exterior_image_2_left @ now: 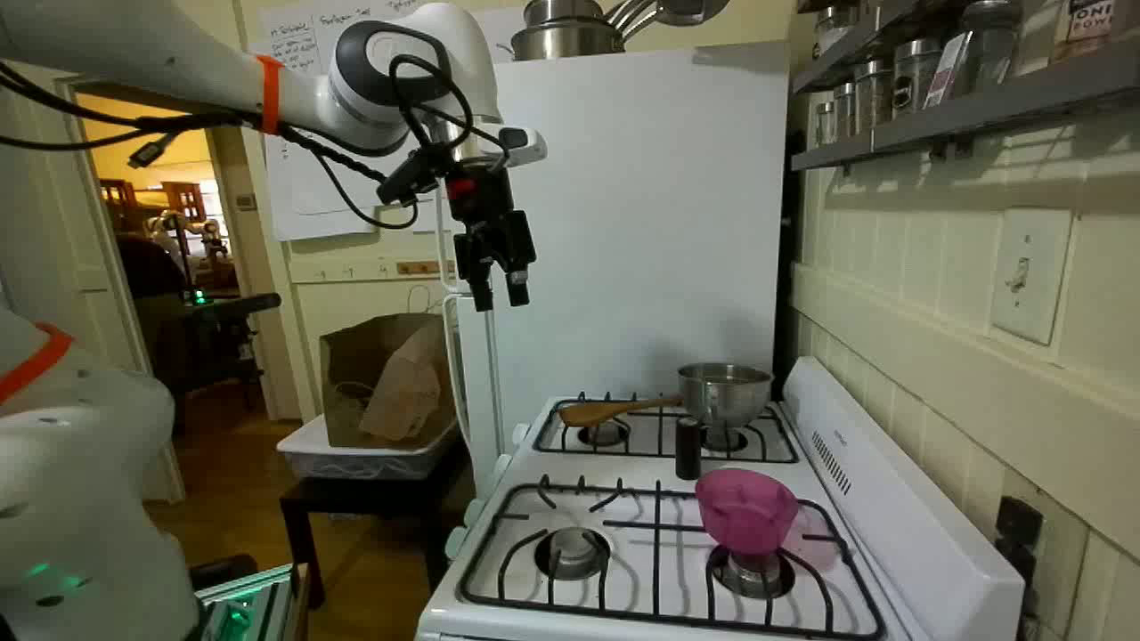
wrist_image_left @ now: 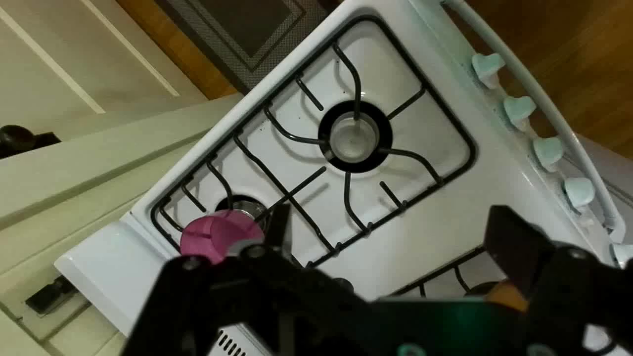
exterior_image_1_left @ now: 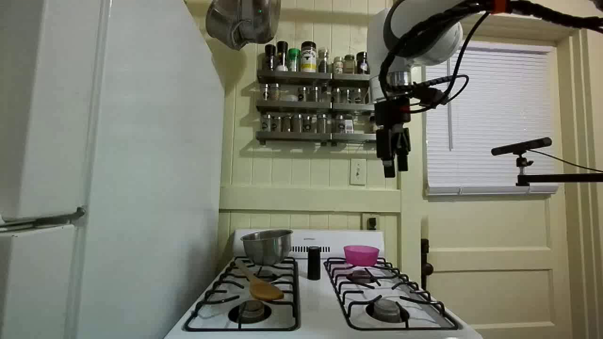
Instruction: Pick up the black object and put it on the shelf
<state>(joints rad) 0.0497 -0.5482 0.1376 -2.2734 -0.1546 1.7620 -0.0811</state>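
Hand (exterior_image_2_left: 500,296) hangs higher than the gas stove (exterior_image_1_left: 313,310), jaws apart, empty; black cylinder (exterior_image_1_left: 313,262) stands upright on the stove's centre strip. Judged step: approach; next calls for descent astride it.

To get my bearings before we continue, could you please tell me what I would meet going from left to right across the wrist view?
Dark door knob → pink bowl → fully visible burner → pale green stove knobs.
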